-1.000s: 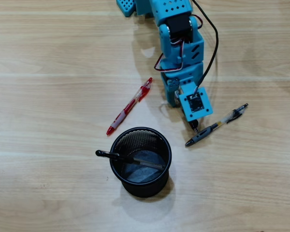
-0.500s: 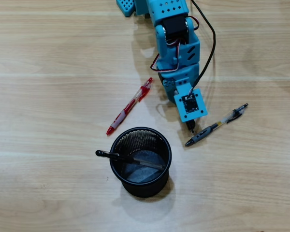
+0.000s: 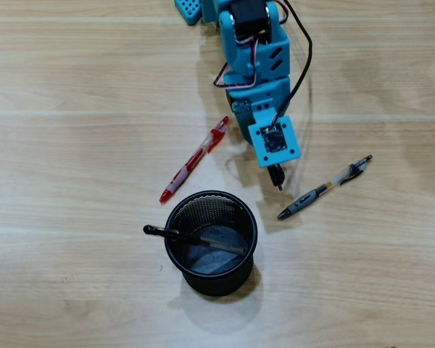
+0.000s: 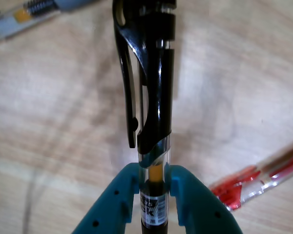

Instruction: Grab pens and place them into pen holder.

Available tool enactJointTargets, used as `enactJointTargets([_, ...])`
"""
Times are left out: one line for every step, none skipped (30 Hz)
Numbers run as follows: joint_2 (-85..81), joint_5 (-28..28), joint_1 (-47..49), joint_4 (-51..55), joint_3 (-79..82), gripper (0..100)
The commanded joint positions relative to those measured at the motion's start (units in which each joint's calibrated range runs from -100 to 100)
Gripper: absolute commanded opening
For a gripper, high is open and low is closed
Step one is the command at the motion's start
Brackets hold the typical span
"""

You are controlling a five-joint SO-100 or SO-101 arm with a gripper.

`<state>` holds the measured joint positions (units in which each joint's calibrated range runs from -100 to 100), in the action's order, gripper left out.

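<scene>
Wrist view: the gripper (image 4: 154, 183) has its two teal fingers (image 4: 118, 202) closed tight on a black-and-clear pen (image 4: 154, 92). The barrel is pinched low down; the clip end stands away from the jaws toward 12 o'clock in that view, long axis in line with the fingers. Nothing else is gripped.

Overhead view: the blue arm (image 3: 254, 65) reaches down from the top edge. The wrist camera plate hides the fingers; only the dark end of the held pen (image 3: 278, 177) shows below it. The pen holder (image 3: 211, 243) lies at about 7 o'clock from the gripper (image 3: 276, 172), near but clearly apart.

Judgement: the coming move turns on that offset. The held pen must travel toward 7 o'clock until it is over the open mouth, long axis kept steep enough to clear the solid rim.

Contents of the pen holder: one black pen (image 3: 196, 238) lies slanted inside, its end poking over the rim at 9 o'clock.

Still on the table (image 3: 72, 145):
- red pen (image 3: 194, 159), at 11 o'clock from the cup, long axis running 1 to 7 o'clock.
- grey-grip pen (image 3: 325, 187), at 4 o'clock from the gripper, long axis 2 to 8 o'clock.

Judged progress: one pen stowed, one in hand, two to fetch.
</scene>
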<state>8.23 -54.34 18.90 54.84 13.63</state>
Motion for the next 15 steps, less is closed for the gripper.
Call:
enactJointTargets([-12.05, 1.43, -2.24, 4.17, -3.04, 2])
enactJointTargets([-13.56, 1.43, -2.79, 5.21, -3.76, 2])
enactJointTargets([-14.82, 1.48, -3.15, 6.15, -4.48, 2])
enactJointTargets([-16.00, 1.53, -3.51, 7.02, -5.11, 2])
enactJointTargets([-17.01, 1.94, -3.87, 7.79, -5.38, 2])
enactJointTargets([-17.85, 2.50, -4.51, 8.57, -5.47, 2])
enactJointTargets([-18.77, 3.00, -5.05, 9.00, -5.47, 2])
enactJointTargets([-19.78, 3.41, -5.24, 8.74, -5.56, 2])
enactJointTargets([-20.53, 3.56, -5.33, 8.57, -5.74, 2])
enactJointTargets([-21.29, 3.61, -5.33, 8.48, -6.01, 2])
enactJointTargets([-22.21, 3.77, -5.33, 8.48, -7.00, 2])
enactJointTargets([-22.72, 3.77, -5.15, 8.48, -8.17, 2])
enactJointTargets([-23.22, 3.77, -4.87, 8.39, -9.44, 2])
enactJointTargets([-23.64, 3.77, -4.78, 8.22, -10.79, 2])
enactJointTargets([-23.89, 3.82, -4.69, 7.27, -12.14, 2])
